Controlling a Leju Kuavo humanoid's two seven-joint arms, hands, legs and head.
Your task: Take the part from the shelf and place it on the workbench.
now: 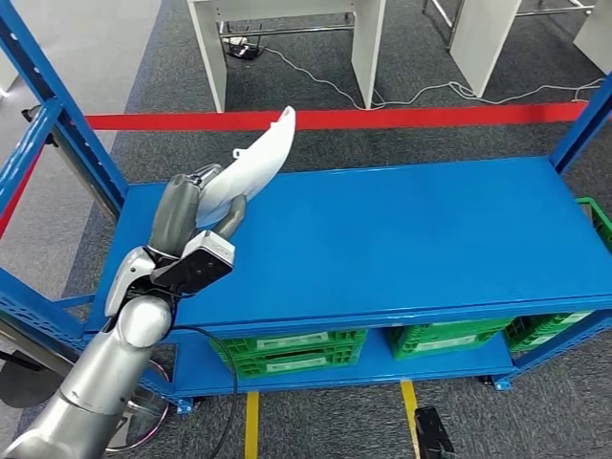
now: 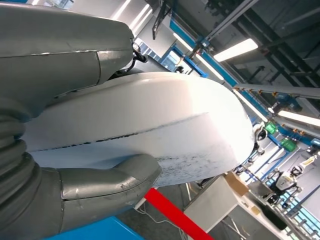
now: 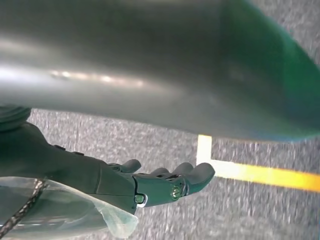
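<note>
A long white curved part (image 1: 252, 163) is held up over the left end of the blue shelf top (image 1: 404, 239), its tip pointing away and upward. My left hand (image 1: 189, 212) grips its near end. In the left wrist view the part (image 2: 158, 125) sits between the grey thumb (image 2: 109, 182) and the fingers (image 2: 75, 60). My right hand (image 3: 151, 182) hangs over grey carpet, fingers loosely straight and apart, holding nothing.
Blue shelf uprights (image 1: 57, 115) stand at the left and far right. Green crates (image 1: 295, 352) sit on the lower shelf, another (image 1: 598, 220) at the right edge. Red tape (image 1: 404, 118) crosses the carpet behind, with white table legs (image 1: 364, 43) and cables beyond.
</note>
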